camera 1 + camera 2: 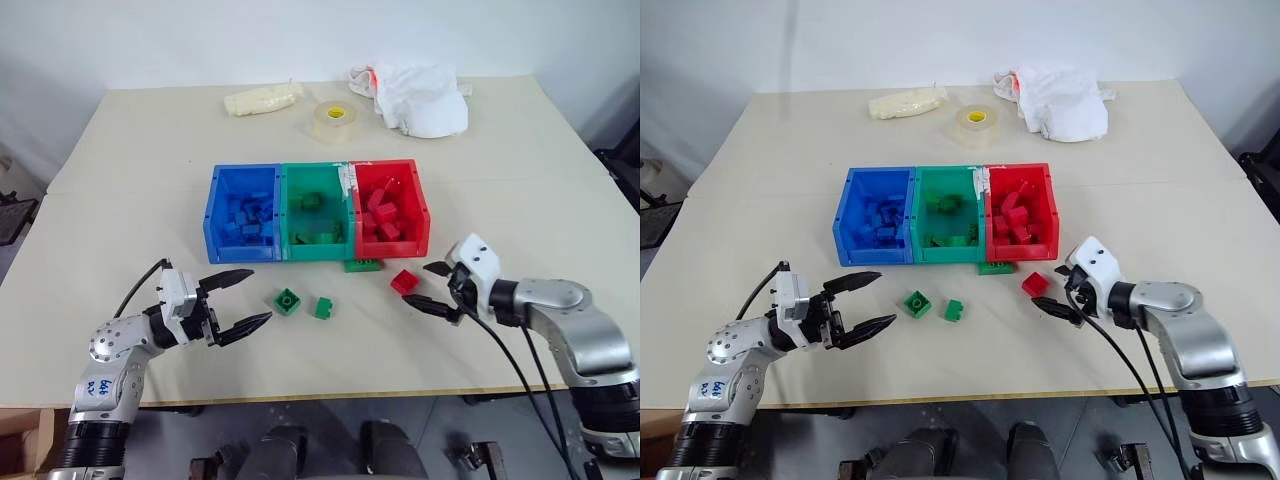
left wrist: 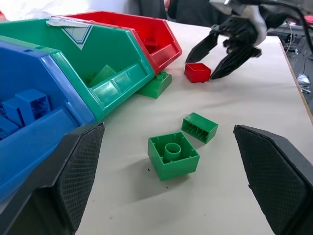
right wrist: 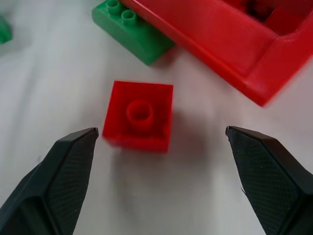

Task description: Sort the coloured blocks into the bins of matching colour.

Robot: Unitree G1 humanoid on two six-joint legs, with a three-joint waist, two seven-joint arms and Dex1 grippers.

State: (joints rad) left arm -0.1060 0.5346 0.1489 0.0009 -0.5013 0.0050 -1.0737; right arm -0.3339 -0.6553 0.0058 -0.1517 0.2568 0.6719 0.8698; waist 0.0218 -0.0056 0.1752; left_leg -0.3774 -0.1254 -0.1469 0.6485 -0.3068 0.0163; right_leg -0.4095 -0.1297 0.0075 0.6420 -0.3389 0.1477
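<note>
Beside the red block (image 1: 404,281), right end effector (image 1: 433,286) gapes, angled down.

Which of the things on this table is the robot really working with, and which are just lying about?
Part of the job: red block, two green blocks, flat green plate, bins.
Just lying about: tape roll, white cloth, pale bag.
</note>
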